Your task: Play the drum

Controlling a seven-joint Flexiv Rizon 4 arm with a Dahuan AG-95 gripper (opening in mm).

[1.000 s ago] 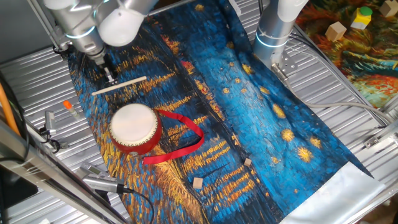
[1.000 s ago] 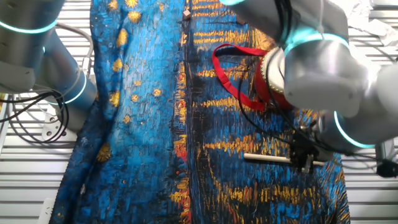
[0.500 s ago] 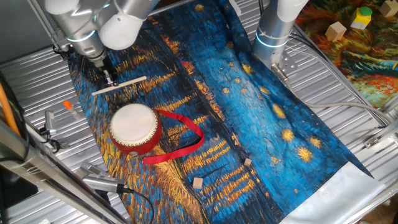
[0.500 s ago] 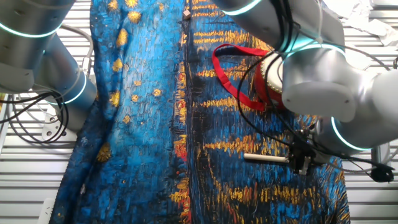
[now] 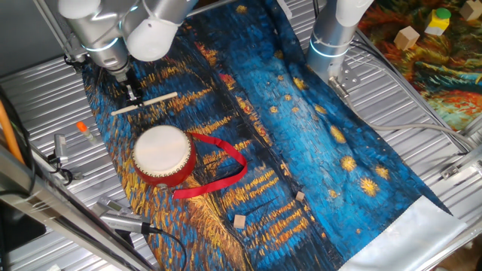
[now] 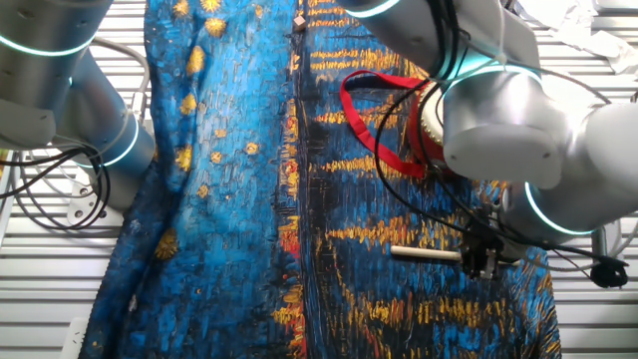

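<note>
Gripper point(image 5: 134, 95) reaching down at wooden drumstick point(image 5: 144, 103), needing it for hitting drum point(image 5: 161, 153). Fingers maybe pinching stick end; cannot tell. Drum waiting nearby, skin up.

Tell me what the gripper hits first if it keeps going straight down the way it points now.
Most likely the wooden stick: the gripper points down right over it, near its middle. Under the stick lies the painted cloth. Whether the fingers already touch it cannot be told.
</note>
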